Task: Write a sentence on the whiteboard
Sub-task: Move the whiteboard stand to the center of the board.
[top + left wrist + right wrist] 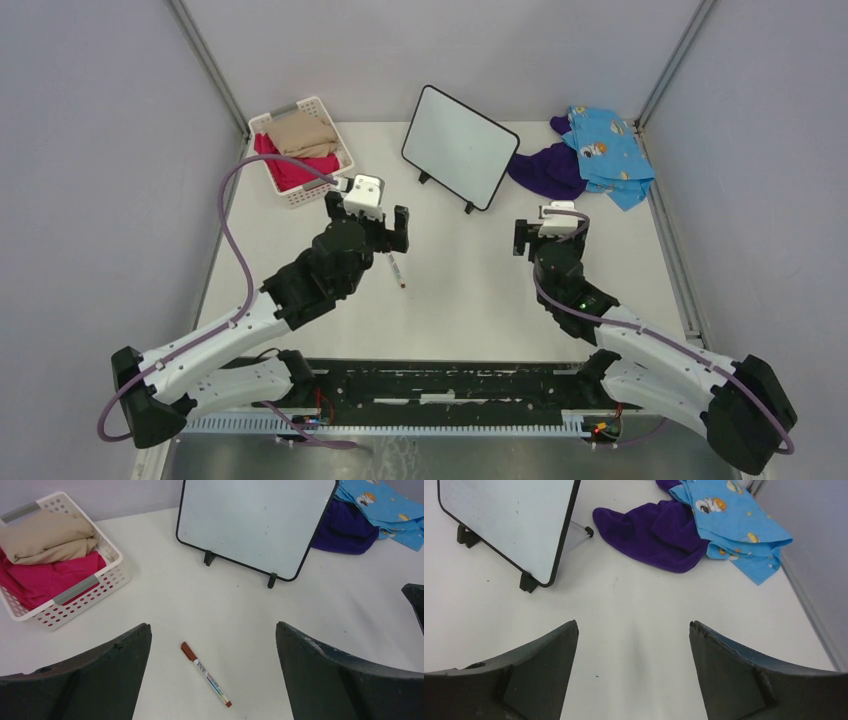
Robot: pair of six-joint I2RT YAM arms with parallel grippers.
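The whiteboard (460, 145) stands tilted on its black feet at the back middle of the table. Its face (255, 522) is blank apart from faint specks, and no sentence shows on it. A marker (397, 271) with a red cap lies flat on the table. In the left wrist view the marker (206, 674) lies below and between the spread fingers of my left gripper (212, 625), which is open above it and touches nothing. My left gripper (367, 210) hovers in front of the board. My right gripper (552, 232) is open and empty over bare table (633, 622), near the board's right corner (506, 520).
A white basket (300, 197) holding beige and pink cloths stands at the back left (75, 590). A purple cloth (545, 170) and a blue printed cloth (605, 150) lie at the back right (654, 535). Grey walls close in both sides.
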